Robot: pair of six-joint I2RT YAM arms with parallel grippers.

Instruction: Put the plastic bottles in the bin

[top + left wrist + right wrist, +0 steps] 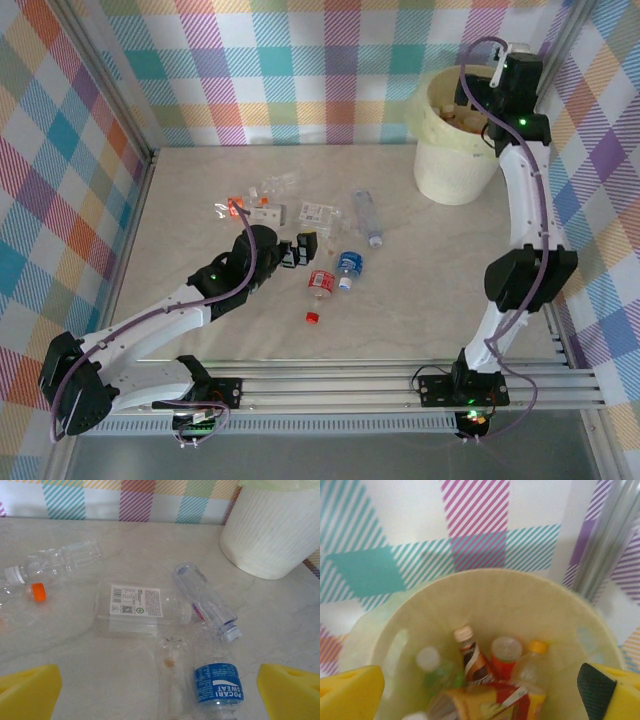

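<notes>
Several plastic bottles lie on the table: a blue-labelled one (348,266) (217,682), a red-labelled one (320,283), a clear one (367,215) (205,600), a flattened white-labelled one (315,212) (136,605) and orange-capped ones (240,208). My left gripper (305,250) (160,695) hovers open just left of the blue-labelled bottle, and a clear crushed bottle (175,680) lies under the gap. The cream bin (455,140) (485,595) stands at the back right. My right gripper (490,95) (480,695) hangs open over it, holding nothing. Several bottles (475,660) lie inside.
A red cap (312,318) sits on the red-labelled bottle. A white-capped clear bottle (55,562) and an orange cap (37,592) lie to the left. Plaid walls close in the table on three sides. An aluminium rail (400,385) runs along the near edge.
</notes>
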